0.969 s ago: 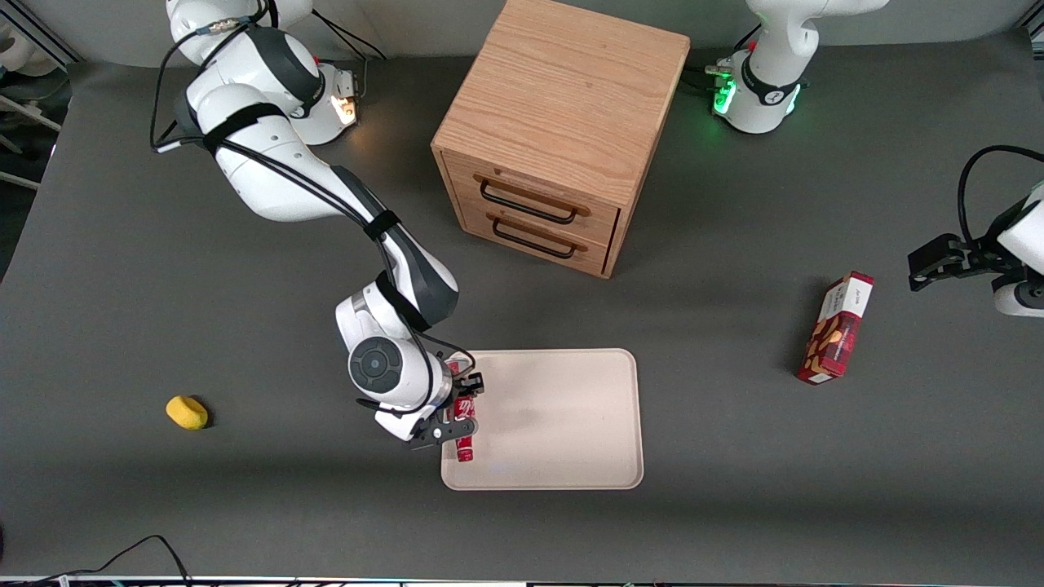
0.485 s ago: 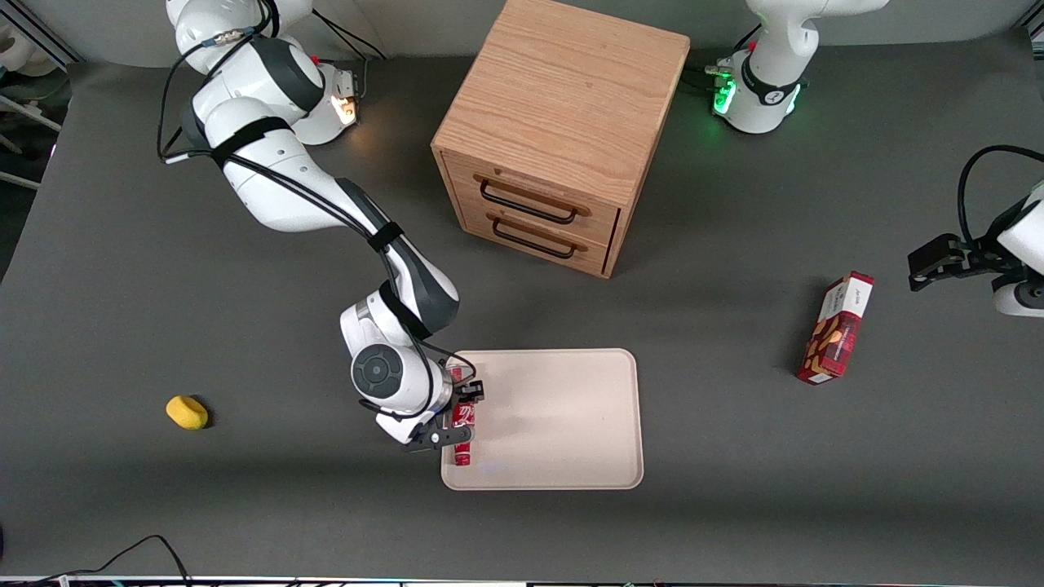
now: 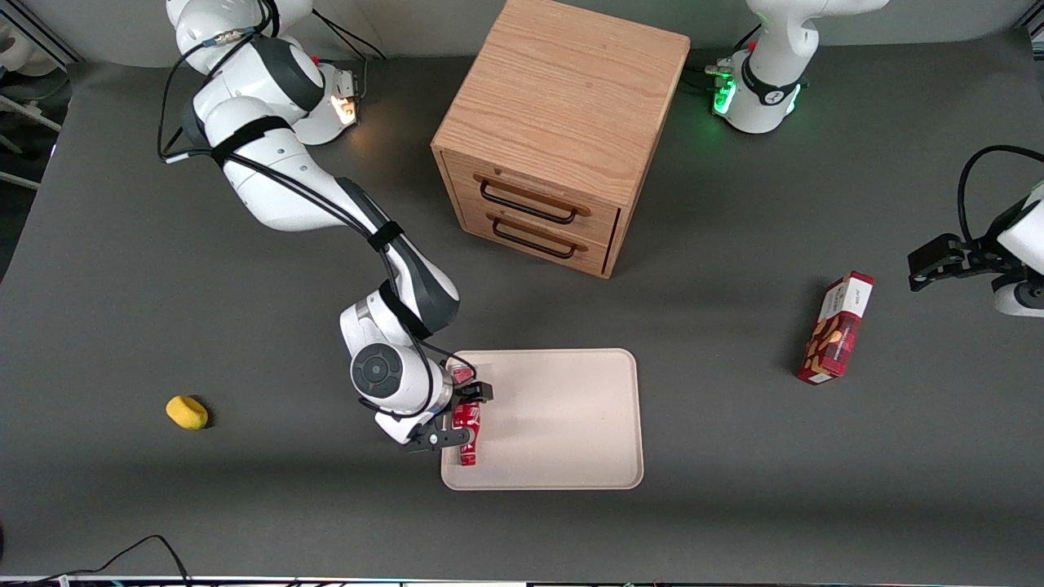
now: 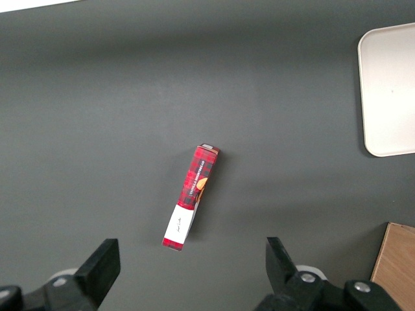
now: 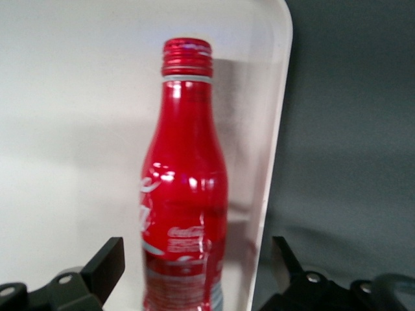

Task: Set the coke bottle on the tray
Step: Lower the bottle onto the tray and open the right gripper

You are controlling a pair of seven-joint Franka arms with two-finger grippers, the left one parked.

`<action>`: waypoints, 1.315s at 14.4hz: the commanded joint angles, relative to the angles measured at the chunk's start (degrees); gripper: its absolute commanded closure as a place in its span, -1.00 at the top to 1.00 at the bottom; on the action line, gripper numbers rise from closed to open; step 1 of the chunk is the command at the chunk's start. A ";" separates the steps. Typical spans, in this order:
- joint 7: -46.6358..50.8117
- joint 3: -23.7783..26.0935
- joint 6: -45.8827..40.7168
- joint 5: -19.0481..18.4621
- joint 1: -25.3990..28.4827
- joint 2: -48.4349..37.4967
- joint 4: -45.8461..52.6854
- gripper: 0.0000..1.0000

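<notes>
The coke bottle (image 3: 467,428) is a slim red bottle with a red cap. It lies on the cream tray (image 3: 563,416), close to the tray's rim at the working arm's end. My right gripper (image 3: 463,416) is low over that rim, open, with one finger on each side of the bottle. In the right wrist view the bottle (image 5: 188,194) lies on the tray (image 5: 78,97) between the black fingers (image 5: 107,265) of the gripper (image 5: 196,262), with a gap on each side. The cap points away from the wrist.
A wooden two-drawer cabinet (image 3: 555,130) stands farther from the front camera than the tray. A red snack box (image 3: 836,328) lies toward the parked arm's end, also in the left wrist view (image 4: 191,204). A yellow object (image 3: 187,412) lies toward the working arm's end.
The fingers have spread apart and let go of the bottle, which now rests on the tray. The arm has barely moved.
</notes>
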 commanded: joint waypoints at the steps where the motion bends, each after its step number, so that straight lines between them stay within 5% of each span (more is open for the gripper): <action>1: 1.17 -0.47 0.64 0.45 0.63 0.94 1.20 1.00; 19: 2.66 -0.38 0.39 0.54 0.98 -2.30 1.11 1.00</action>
